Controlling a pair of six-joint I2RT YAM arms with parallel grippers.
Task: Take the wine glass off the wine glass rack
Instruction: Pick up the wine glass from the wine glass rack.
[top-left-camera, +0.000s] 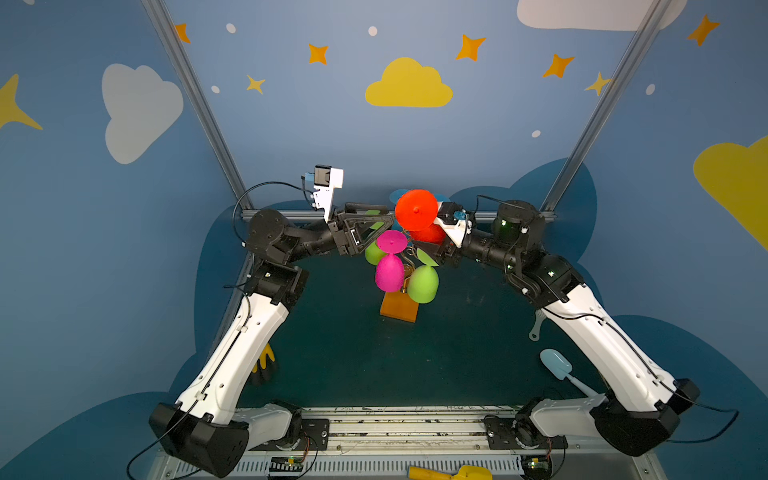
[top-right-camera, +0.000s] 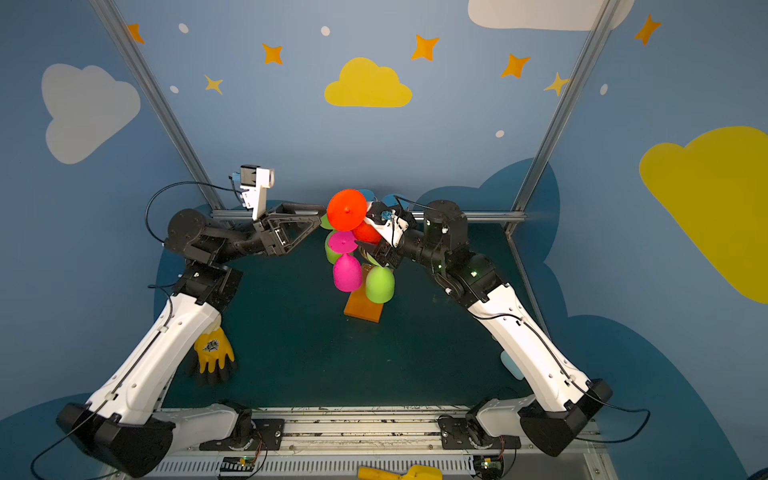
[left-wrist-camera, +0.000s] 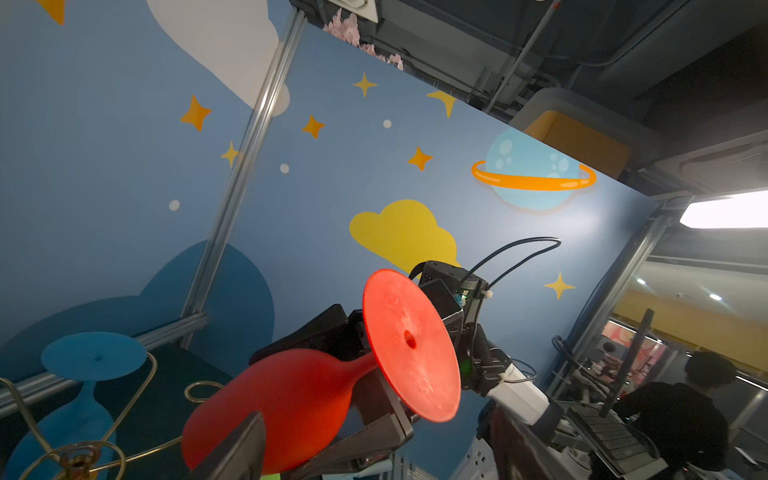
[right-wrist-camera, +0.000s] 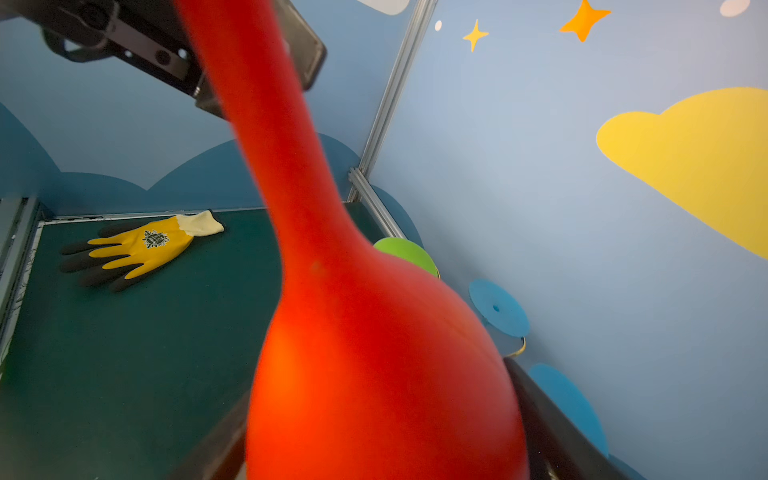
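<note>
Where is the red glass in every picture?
Both top views: the red glass is in the middle, just above the pink glass.
Left wrist: low in the middle, tipped sideways, with its round foot facing the camera.
Right wrist: it fills the middle, very close.
Shared landmark: the green table.

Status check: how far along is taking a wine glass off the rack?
Done, it seems: the red wine glass is clear of the wire arms of the wine glass rack. In hand: the right gripper clamps it, tilted in the air; the left gripper stands open beside it. Left: probably setting it on the table. A pink glass, green glass and blue glass hang on the rack.
</note>
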